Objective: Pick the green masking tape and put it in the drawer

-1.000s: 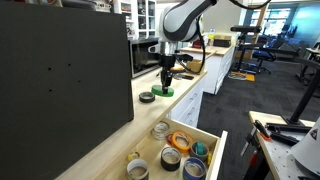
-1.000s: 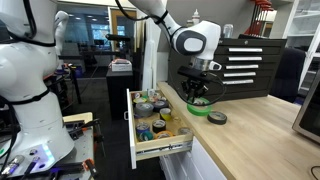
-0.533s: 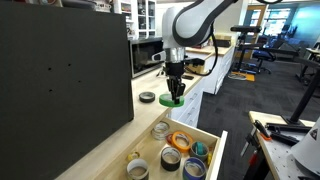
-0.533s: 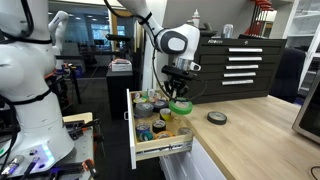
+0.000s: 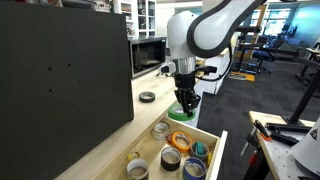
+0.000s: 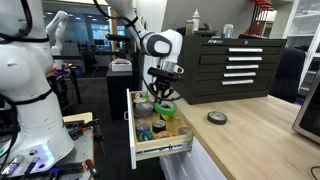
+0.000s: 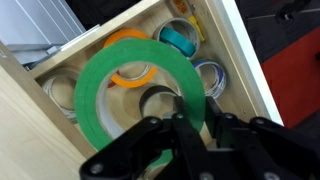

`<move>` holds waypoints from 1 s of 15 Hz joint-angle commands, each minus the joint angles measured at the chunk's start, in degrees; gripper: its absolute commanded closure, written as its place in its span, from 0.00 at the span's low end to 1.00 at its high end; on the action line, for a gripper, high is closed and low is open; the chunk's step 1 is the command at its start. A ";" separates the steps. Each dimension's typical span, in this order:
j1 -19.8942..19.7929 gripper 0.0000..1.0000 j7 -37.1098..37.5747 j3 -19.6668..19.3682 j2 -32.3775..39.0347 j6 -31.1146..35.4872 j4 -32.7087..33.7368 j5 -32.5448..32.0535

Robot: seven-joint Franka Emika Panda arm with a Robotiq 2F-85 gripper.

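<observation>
My gripper (image 5: 184, 106) is shut on the green masking tape (image 5: 181, 113) and holds it in the air over the open drawer (image 5: 212, 152). In the other exterior view the gripper (image 6: 163, 98) holds the tape (image 6: 166, 107) above the drawer (image 6: 163, 146). In the wrist view the green ring (image 7: 105, 75) fills the middle, its rim pinched between the fingers (image 7: 222, 128) of the gripper (image 7: 197, 130). The drawer (image 7: 243, 55) lies below, holding several tape rolls.
A dark blackish ring (image 5: 147, 97) lies on the wooden counter (image 5: 110, 125), also seen in the other exterior view (image 6: 216, 117). Orange (image 7: 128, 41) and blue (image 7: 178, 38) rolls lie in the drawer. A black panel (image 5: 60, 80) stands on the counter. A tool chest (image 6: 235, 65) stands behind.
My gripper carried the green tape sideways from beside the dark ring to above the open drawer.
</observation>
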 commanded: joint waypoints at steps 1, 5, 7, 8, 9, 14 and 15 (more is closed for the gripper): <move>1.59 0.91 2.70 -0.02 -2.17 4.83 -4.95 -2.04; 2.04 0.91 3.97 0.00 -0.50 10.30 -7.34 -2.94; 2.04 0.91 3.68 0.14 0.70 14.10 -8.39 -2.82; 1.96 0.91 3.49 0.21 1.56 15.67 -8.64 -2.66; 2.01 0.91 3.97 0.19 2.42 17.69 -8.89 -3.16; 1.79 0.91 5.01 0.52 7.46 25.32 -8.75 -4.26; 1.70 0.91 5.52 0.53 8.61 26.62 -8.57 -4.81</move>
